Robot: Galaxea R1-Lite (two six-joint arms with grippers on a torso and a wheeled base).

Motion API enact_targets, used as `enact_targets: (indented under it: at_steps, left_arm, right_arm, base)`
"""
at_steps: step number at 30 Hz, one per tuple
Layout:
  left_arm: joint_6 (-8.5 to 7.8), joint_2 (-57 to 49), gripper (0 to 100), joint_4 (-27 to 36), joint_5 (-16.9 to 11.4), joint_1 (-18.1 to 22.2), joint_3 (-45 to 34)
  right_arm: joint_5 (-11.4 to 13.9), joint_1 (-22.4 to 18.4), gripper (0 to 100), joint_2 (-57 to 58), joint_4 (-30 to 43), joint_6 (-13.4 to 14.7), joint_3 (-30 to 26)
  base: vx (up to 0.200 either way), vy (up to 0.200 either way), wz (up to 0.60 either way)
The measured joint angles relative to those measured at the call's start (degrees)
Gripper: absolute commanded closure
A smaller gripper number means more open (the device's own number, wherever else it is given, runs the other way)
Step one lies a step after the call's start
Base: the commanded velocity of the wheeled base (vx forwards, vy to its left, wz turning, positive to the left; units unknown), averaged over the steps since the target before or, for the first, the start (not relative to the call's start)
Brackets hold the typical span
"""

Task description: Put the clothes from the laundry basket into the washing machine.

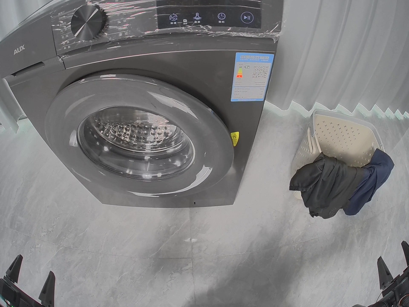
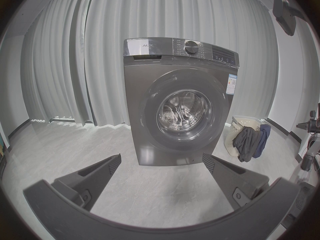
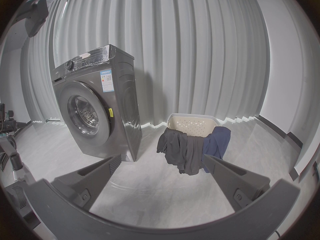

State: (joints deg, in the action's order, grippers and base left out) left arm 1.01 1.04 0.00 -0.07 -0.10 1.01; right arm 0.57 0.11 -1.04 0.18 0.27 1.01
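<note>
A grey front-loading washing machine stands on the floor with its round glass door shut. To its right sits a cream laundry basket. A black garment and a navy garment hang over the basket's front rim. My left gripper is open and empty, low at the near left, well short of the machine. My right gripper is open and empty at the near right, short of the basket.
Pale pleated curtains hang behind the machine and basket. Grey marble-look floor stretches between me and both. A dark baseboard runs along the right wall. Some equipment on a stand sits at the far right of the room.
</note>
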Motion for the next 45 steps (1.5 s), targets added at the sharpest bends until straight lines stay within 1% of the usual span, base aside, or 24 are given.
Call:
enact_targets:
  at_steps: [4,24,30,43,45]
  left_arm:
    - [0.02,0.00,0,0.00,0.05,0.00,0.00]
    - [0.05,0.00,0,0.00,0.15,0.05,0.00]
    - [0.07,0.00,0,0.00,0.17,0.05,0.00]
    - [0.05,0.00,0,0.00,0.15,0.05,0.00]
    - [0.05,0.00,0,0.02,0.10,0.05,0.00]
  right_arm:
    - [0.00,-0.04,0,0.00,0.00,-0.02,0.00]
    - [0.00,-0.09,0,0.00,0.00,-0.06,0.00]
    - [-0.17,-0.18,0,0.00,0.00,-0.05,0.00]
    - [0.00,-0.01,0,0.00,0.00,-0.02,0.00]
    - [0.00,-0.01,0,0.00,-0.02,-0.05,0.00]
  base:
    - [0.000,0.200,0.00]
    - [0.000,0.000,0.00]
    - [0.000,0.000,0.60]
    - [0.000,0.000,0.00]
    - [0.000,0.200,0.00]
